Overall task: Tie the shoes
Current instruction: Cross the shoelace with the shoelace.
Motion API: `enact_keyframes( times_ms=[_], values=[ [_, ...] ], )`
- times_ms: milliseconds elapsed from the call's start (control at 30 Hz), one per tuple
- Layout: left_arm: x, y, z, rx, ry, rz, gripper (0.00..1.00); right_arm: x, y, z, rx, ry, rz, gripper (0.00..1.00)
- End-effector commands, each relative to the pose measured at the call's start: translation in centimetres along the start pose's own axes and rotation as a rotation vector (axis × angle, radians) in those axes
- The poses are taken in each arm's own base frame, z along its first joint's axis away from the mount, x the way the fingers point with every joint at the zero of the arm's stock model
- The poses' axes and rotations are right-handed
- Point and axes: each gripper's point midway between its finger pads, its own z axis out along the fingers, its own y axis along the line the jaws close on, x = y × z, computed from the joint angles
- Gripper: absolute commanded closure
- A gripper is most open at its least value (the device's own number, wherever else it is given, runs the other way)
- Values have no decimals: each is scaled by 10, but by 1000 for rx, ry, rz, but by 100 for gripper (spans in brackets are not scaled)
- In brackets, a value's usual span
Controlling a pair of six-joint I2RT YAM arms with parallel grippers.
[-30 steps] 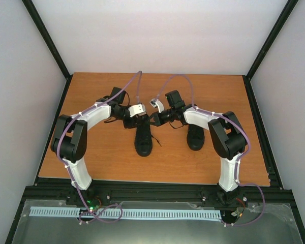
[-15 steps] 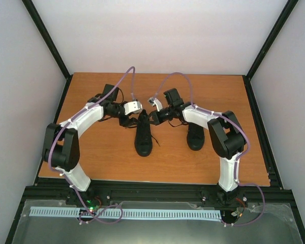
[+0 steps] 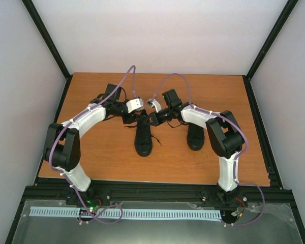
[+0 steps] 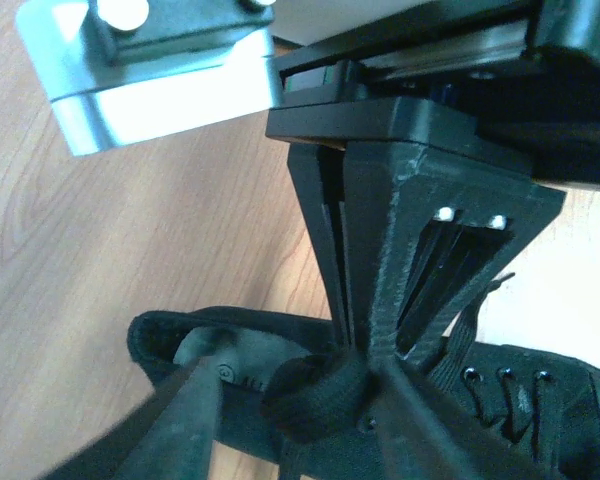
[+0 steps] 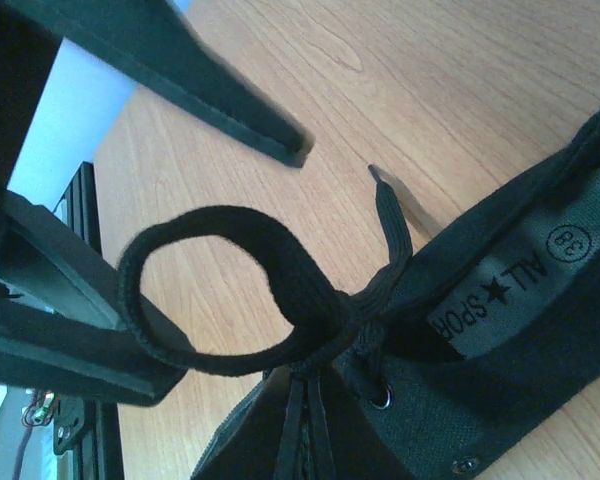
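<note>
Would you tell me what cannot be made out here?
- Top view: lacing on the middle shoe, under the left hand and right hand.
- Top view: heel of the other shoe, under the right arm.
- Left wrist view: lace at the right hand's tips, blurred, black on black.

The counter (image 3: 101,157) is a flat board of orange-brown wood grain, framed by black rails on its left, right and near sides. Two things stand directly on it, both upright on their soles with toes toward the near edge: the left shoe (image 3: 143,142) around the middle, and the right shoe (image 3: 195,138) well apart from it to the right. Beside the left shoe a thin black lace (image 5: 388,215) trails onto the bare wood.
</note>
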Motion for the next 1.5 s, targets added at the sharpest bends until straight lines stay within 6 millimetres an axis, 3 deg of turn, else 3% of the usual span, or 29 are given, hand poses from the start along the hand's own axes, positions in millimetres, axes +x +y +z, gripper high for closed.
enact_keyframes(
  times_ms=[0, 167, 367, 533, 800, 1167, 1300, 1467],
  values=[
    [-21, -2, -3, 27, -55, 25, 60, -5, 2, 4, -3, 2, -28, 97],
    [-13, -7, -2, 55, -28, -12, 98, -4, 2, 3, -1, 5, -31, 97],
    [22, 18, -5, -30, 75, -114, 99, -2, -3, -6, 32, 1, -31, 97],
    [49, 20, -7, -56, 142, -129, 99, -1, -10, -10, 47, -3, -9, 97],
    [67, 21, -8, -68, 183, -149, 99, -2, -16, -13, 69, -4, 4, 97],
    [72, 9, -8, -32, 177, -141, 99, -2, -14, -10, 39, -4, 19, 91],
    [72, 8, -8, -25, 173, -140, 99, -2, -15, -11, 44, -8, 21, 97],
    [72, 7, -8, -23, 172, -141, 99, -3, -15, -10, 43, -13, 26, 93]
  ],
)
